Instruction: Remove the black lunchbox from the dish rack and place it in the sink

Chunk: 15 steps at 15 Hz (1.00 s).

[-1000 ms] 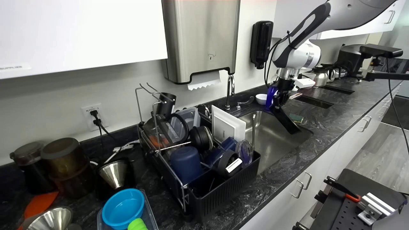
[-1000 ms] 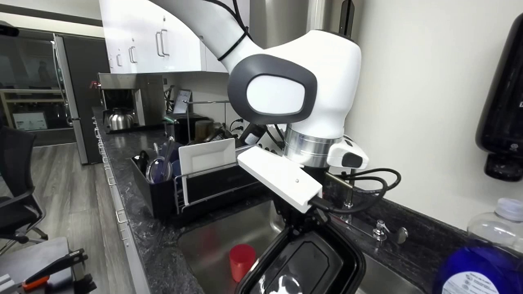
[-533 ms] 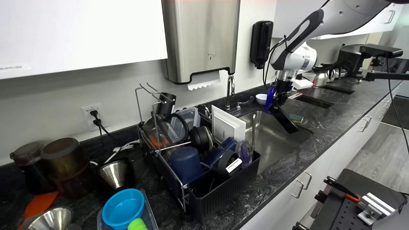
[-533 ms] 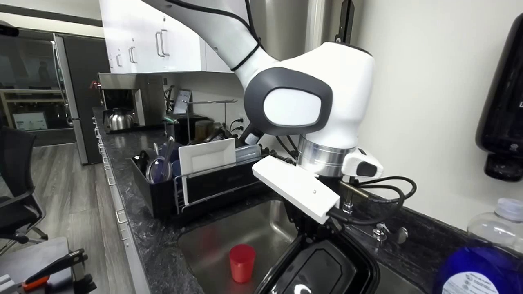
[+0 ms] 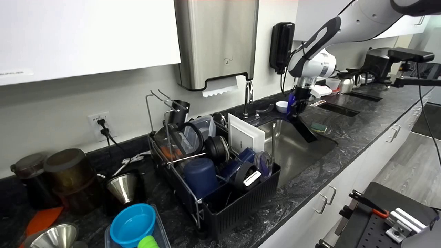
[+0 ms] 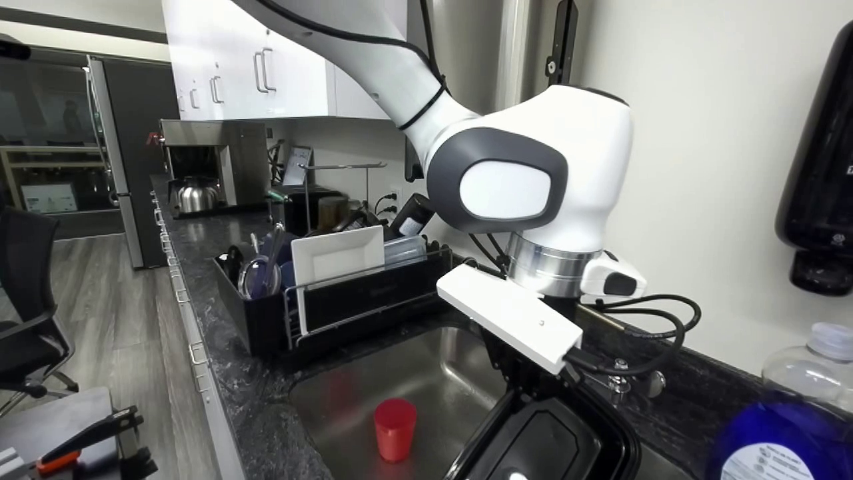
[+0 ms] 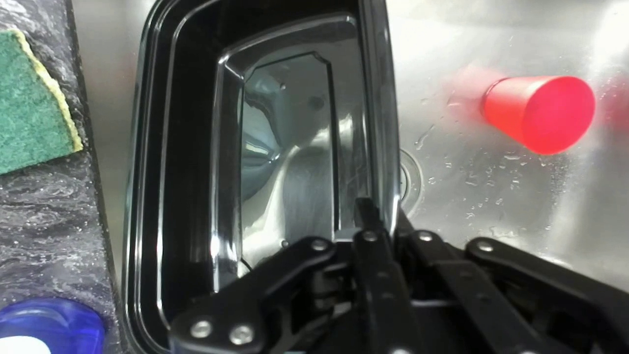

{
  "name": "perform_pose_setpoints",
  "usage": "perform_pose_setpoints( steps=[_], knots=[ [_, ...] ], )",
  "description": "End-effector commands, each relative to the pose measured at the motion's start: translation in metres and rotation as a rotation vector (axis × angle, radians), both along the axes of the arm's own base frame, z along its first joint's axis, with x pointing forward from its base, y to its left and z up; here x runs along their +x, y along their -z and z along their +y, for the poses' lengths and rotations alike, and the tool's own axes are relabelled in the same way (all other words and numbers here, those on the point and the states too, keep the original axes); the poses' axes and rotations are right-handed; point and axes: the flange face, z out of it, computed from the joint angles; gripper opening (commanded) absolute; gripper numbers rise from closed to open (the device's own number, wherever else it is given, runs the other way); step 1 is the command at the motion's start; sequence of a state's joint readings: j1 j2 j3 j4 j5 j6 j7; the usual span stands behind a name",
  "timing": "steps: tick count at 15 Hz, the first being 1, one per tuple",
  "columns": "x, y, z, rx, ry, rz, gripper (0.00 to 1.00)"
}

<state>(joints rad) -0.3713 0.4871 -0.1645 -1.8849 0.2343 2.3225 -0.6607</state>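
Observation:
The black lunchbox (image 7: 189,147) is a shallow tray with a rounded rim. My gripper (image 7: 385,216) is shut on one wall of its rim, one finger inside and one outside. In both exterior views the lunchbox (image 5: 304,129) (image 6: 550,437) hangs tilted from the gripper (image 5: 295,112) over the sink (image 5: 293,156); it is cut off at the bottom in one of them. The metal sink (image 7: 471,196) shows beneath and beside it in the wrist view. The dish rack (image 5: 237,206) stands beside the sink, full of dishes. I cannot tell how high above the sink bottom the lunchbox is.
A red cup (image 6: 394,430) (image 7: 538,113) stands in the sink, beside the lunchbox side in the wrist view. A green sponge (image 7: 34,103) and a blue soap bottle (image 6: 776,427) are on the counter near the sink edge. The faucet (image 5: 248,94) rises at the back.
The arm and the held lunchbox have moved steadily toward the wall side, rightward and slightly down in an exterior view. The grip on the rim looks the same.

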Motion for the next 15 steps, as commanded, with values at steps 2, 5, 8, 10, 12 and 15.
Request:
perform_pose_setpoints(
  steps=[2, 5, 8, 10, 12, 15],
  knots=[
    [0.009, 0.009, -0.003, 0.008, -0.021, 0.012, 0.02],
    [0.011, 0.015, 0.000, 0.016, -0.030, 0.020, 0.02],
    [0.011, 0.017, 0.005, 0.014, -0.016, 0.017, 0.07],
    [0.012, 0.016, 0.007, 0.017, -0.020, 0.018, 0.07],
    [0.012, 0.016, 0.006, 0.017, -0.019, 0.017, 0.07],
    [0.012, 0.016, 0.006, 0.017, -0.019, 0.018, 0.07]
  ],
)
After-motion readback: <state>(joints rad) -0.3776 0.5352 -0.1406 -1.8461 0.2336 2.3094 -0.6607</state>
